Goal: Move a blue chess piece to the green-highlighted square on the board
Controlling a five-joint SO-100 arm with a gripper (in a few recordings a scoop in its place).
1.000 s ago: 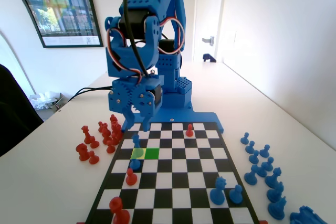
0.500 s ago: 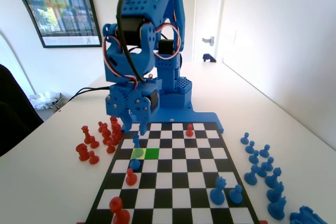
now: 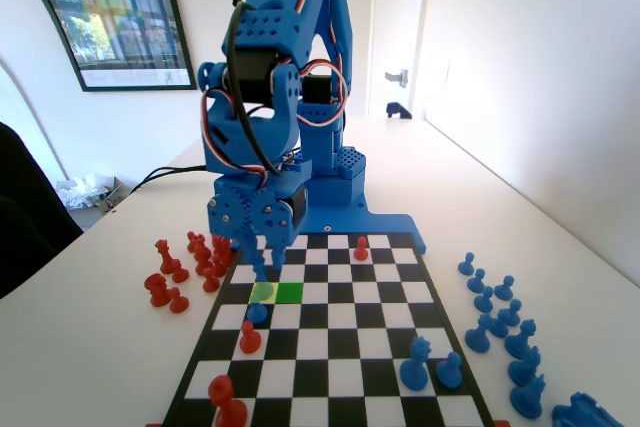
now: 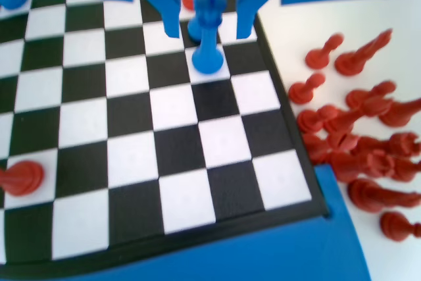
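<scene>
Gripper (image 4: 209,27) stands open, jaws either side of the blue chess piece (image 4: 208,31) without clamping it. Piece stands upright on the board (image 3: 330,347), one square beyond the green-highlighted square (image 3: 289,292) toward the arm and one square left, fixed view. Step judged: approach to grasp. Next: close, lift, carry to green.

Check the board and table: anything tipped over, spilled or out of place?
On the board all stands upright, including the blue chess piece between the open jaws. Off-board, the red pieces stand upright in a loose cluster, right in the wrist view.
</scene>
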